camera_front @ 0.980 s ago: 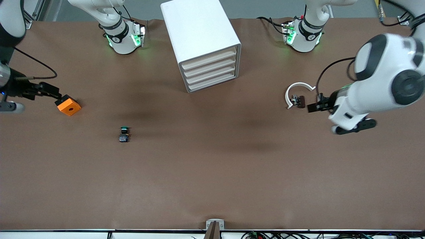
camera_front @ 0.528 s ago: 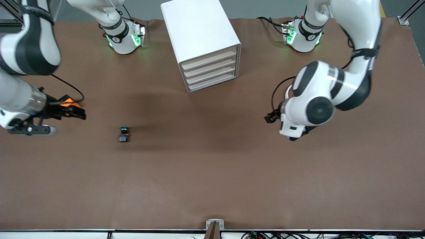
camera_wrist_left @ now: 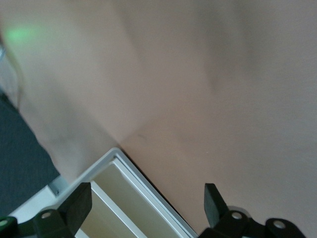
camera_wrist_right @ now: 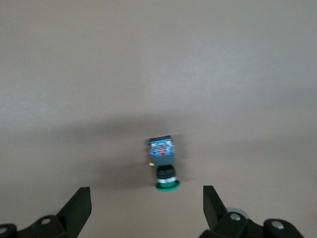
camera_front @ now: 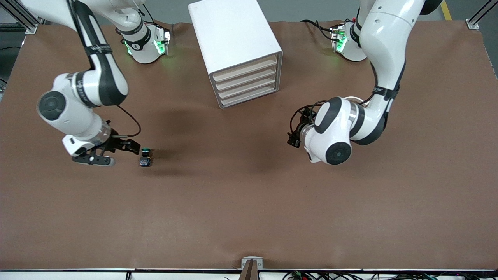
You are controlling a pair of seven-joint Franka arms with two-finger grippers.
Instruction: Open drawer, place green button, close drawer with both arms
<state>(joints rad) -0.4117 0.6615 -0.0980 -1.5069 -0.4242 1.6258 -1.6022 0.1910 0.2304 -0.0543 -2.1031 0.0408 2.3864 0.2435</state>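
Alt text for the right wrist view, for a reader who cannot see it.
The right gripper hangs open over the brown table, its two black fingers spread wide. The button lies on its side on the table between them, untouched, green cap toward the gripper.

1. The white four-drawer cabinet [camera_front: 235, 50] is standing on the brown table [camera_front: 249, 210] between the two arm bases.
2. The small green-capped button [camera_front: 145, 157] is lying nearer the front camera, toward the right arm's end.
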